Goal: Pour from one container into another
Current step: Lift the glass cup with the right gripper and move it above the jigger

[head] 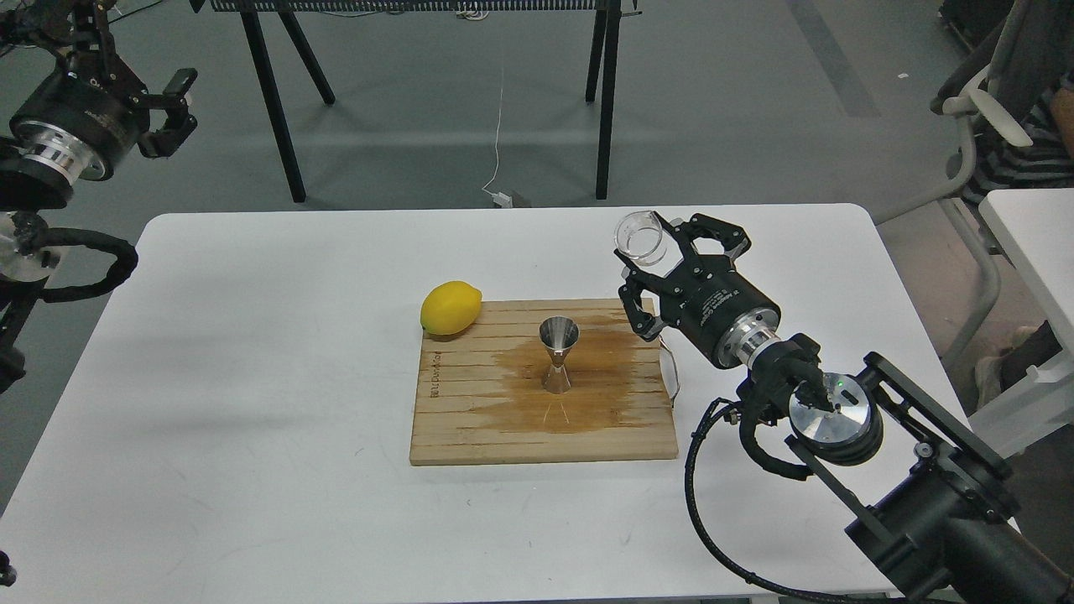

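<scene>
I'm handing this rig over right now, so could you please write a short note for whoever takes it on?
Right gripper: shut on the glass cup, held tilted above the table, near the cutting board's back-right corner and not over the jigger.
Left gripper: open, empty, raised at far left.
Jigger stands upright mid-board in a wet stain; a lemon sits at the board's back-left corner.
Done: cup picked up. The stain suggests liquid has spilled; the cup looks empty, the jigger's fill cannot be seen.
Left: check the jigger, then set the cup down.

Bright, even overhead light; soft grey shadows fall on the table [252, 352] at left. The jigger [558, 352] glints. Focus is sharp throughout.
</scene>
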Action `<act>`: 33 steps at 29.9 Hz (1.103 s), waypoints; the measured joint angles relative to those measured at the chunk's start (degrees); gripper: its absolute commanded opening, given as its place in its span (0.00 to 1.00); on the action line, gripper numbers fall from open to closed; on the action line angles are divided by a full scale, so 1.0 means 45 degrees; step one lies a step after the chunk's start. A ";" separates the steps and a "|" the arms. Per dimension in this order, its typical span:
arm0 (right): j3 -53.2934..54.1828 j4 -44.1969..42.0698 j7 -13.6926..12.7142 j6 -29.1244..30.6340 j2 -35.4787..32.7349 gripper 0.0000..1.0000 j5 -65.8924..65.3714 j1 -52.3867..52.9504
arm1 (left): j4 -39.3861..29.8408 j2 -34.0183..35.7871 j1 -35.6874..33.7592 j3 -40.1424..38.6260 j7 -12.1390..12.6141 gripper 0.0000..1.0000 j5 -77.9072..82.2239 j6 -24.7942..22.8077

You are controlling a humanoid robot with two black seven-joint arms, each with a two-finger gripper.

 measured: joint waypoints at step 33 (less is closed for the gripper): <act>-0.2528 -0.0688 0.0258 -0.0384 0.0149 0.23 -0.5840 0.0592 | -0.0007 0.0127 -0.0034 0.0003 0.0017 0.99 0.0000 0.0020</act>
